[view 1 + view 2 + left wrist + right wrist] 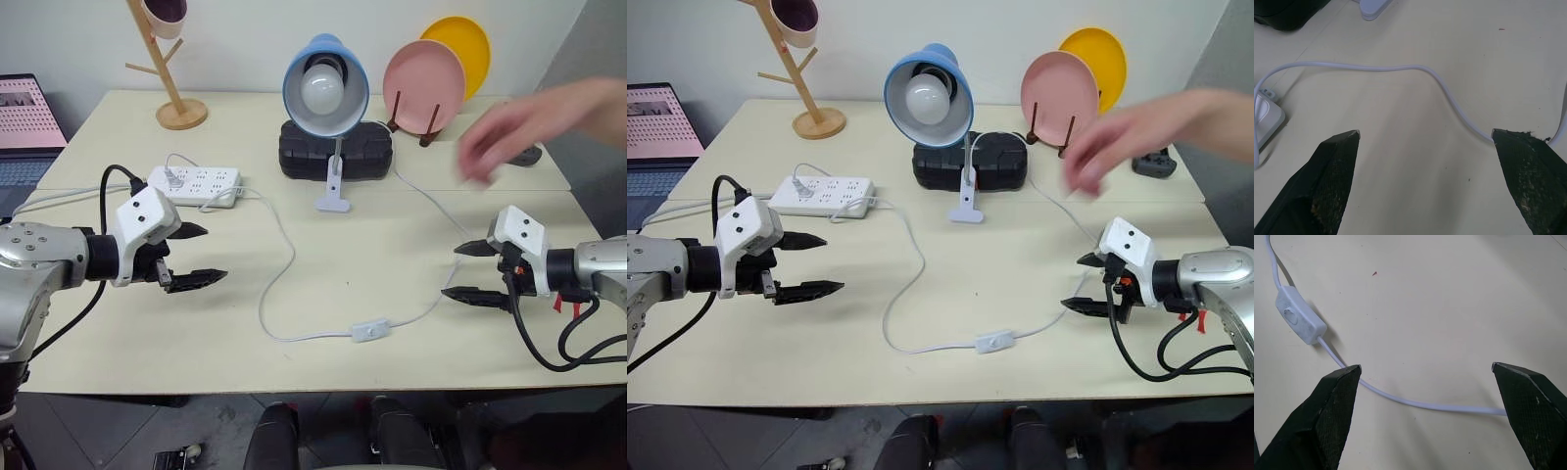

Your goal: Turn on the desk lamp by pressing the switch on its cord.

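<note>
The desk lamp [325, 86], with a light-blue shade and an unlit white bulb, stands clipped at the table's middle back. Its thin white cord [277, 257] loops forward across the table to the switch [370, 330], a small white oblong lying near the front edge. The switch [1300, 321] also appears in the right wrist view, ahead of the fingers. My left gripper [216, 255] hovers open at the left, well away from the switch, with cord [1400, 68] running past its fingers. At the right, my right gripper [450, 271] is open, beside the cord and a short way from the switch.
A person's hand [519, 127] reaches in over the table's back right. A white power strip [196, 184] lies at the left, a black box [333, 152] behind the lamp. Pink [423, 73] and yellow [460, 44] plates, a wooden mug tree [167, 69] and a laptop [24, 127] line the back.
</note>
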Robot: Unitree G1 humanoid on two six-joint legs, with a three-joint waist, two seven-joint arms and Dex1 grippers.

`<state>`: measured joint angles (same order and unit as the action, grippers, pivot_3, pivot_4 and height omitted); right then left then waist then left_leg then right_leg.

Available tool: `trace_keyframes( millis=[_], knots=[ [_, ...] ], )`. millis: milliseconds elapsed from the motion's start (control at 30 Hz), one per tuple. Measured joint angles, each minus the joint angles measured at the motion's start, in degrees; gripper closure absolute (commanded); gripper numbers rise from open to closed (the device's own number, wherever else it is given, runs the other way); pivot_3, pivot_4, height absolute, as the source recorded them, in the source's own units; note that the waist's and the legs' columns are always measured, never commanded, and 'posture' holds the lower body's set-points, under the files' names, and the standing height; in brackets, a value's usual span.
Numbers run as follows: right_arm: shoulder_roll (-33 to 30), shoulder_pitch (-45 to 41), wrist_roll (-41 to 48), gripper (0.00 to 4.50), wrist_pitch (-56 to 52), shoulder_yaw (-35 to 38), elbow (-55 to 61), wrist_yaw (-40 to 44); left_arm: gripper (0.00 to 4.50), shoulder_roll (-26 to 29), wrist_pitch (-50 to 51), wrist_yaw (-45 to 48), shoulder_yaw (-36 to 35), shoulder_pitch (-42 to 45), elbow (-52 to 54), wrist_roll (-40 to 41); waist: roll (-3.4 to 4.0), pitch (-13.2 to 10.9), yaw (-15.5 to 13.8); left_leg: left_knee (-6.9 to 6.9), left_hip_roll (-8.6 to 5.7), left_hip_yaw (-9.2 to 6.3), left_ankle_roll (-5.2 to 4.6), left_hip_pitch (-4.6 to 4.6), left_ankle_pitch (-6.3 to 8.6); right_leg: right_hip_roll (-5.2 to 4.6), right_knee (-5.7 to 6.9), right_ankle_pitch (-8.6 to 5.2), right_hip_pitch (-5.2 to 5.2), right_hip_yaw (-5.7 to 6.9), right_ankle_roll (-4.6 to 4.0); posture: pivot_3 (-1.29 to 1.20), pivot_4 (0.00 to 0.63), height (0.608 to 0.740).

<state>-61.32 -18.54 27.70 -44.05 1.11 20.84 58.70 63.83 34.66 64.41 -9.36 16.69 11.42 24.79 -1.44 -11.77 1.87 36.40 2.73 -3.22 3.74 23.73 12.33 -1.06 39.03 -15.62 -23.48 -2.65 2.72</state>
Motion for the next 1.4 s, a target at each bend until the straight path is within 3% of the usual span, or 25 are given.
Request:
trace_keyframes(
  millis=[367,633,767,1033,1400],
  knots=[
    [-3.3,0.6,-0.7,0.0,3.0,-0.3,-0.5,4.8,0.01,0.1,1.7,0.4,-0.1,1.0,0.4,1.4,0.01,0.0,0.0,0.0,0.0,0.01,0.0,0.0,0.0,0.0,0.0,0.0,-0.01,0.0,0.0,0.0,0.15,0.74],
    [-4.9,1.1,-2.3,0.0,9.2,-4.9,-0.9,13.4,0.01,-0.5,4.9,1.3,-0.2,-0.6,8.7,6.6,0.0,0.0,0.0,0.01,0.01,0.01,0.0,-0.01,0.0,0.0,0.0,-0.01,0.0,-0.01,0.02,0.0,0.15,0.74],
    [-0.5,-3.1,-4.2,0.0,12.7,-12.5,-1.0,18.0,0.01,-2.6,8.3,1.6,-0.1,-2.1,20.0,15.2,0.01,0.0,0.3,0.04,0.01,0.01,0.0,0.0,0.0,0.0,0.03,0.0,0.0,-0.01,0.01,0.0,0.15,0.74],
    [8.7,-13.1,-11.5,0.0,19.3,-23.3,-13.2,24.1,0.01,-2.0,8.7,4.0,0.0,-5.5,24.2,18.8,0.0,0.0,0.3,0.02,0.01,0.02,0.0,-0.34,0.0,0.01,0.01,-0.08,0.29,-0.02,0.11,0.0,0.15,0.74],
    [15.2,-17.5,-13.0,0.0,19.2,-27.7,-21.1,27.6,0.01,-1.6,7.2,4.9,0.0,-7.1,24.3,18.6,0.01,0.0,0.0,0.02,0.01,0.01,0.0,-0.33,0.0,0.01,0.04,0.0,0.27,-0.02,-0.02,0.0,0.15,0.74]
  ],
)
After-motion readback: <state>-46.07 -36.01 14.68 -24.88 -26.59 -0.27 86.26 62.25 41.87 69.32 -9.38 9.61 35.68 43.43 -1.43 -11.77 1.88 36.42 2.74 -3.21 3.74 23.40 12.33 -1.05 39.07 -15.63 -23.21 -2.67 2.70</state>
